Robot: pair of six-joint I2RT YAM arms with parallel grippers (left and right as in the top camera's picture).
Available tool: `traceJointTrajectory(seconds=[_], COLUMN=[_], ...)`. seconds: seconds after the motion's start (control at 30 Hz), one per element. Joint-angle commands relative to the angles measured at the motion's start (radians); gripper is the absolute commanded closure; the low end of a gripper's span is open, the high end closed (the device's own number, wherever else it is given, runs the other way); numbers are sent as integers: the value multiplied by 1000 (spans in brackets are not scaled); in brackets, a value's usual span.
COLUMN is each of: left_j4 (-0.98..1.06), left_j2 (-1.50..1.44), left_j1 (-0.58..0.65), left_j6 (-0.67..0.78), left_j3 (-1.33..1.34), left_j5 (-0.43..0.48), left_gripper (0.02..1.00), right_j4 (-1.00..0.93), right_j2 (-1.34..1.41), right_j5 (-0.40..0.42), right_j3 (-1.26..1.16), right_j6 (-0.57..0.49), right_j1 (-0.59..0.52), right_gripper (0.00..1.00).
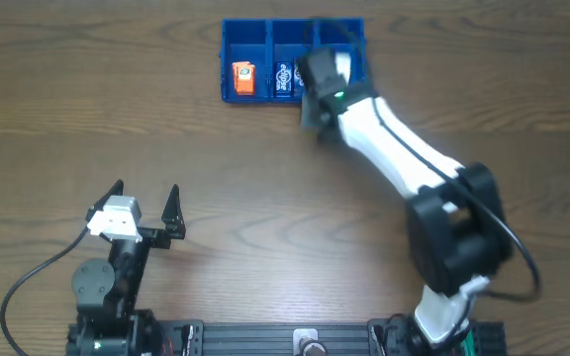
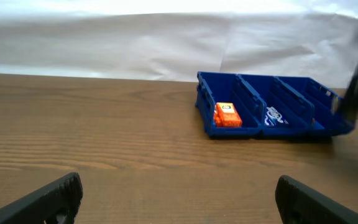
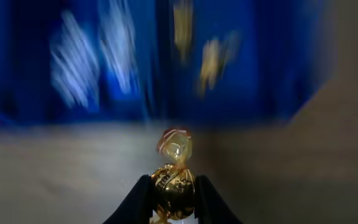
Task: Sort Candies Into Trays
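Blue tray point(image 1: 227, 59): orange candy point(image 1: 242, 78), blue candy point(image 1: 285, 79); pincer point(image 3: 174, 200) grips gold candy point(image 3: 174, 179).

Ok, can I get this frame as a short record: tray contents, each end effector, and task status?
tray: blue, three compartments, far side of the table
left compartment: orange candy
middle compartment: blue candy
right end effector: shut on gold candy, by the tray's right compartment
left end effector: open, empty, near its base
status: gold candy not yet in tray
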Motion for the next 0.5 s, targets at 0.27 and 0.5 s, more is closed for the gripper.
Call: traceJointTrajectory(seconds=[0.27,0.5], left_j4=[-31,-31], left_j2=[-5,-5], left_j1=[6,6], left_j6=[3,3], left_j3=[-20,-20], left_j5=[18,18], left_gripper=[23,20], right_j4=[172,212], right_j2=[-13,109], right_j5=[116,103], right_j3=[114,114], right_j6=[-196,-192], right_j1=[-97,-98], right_gripper=[877,877])
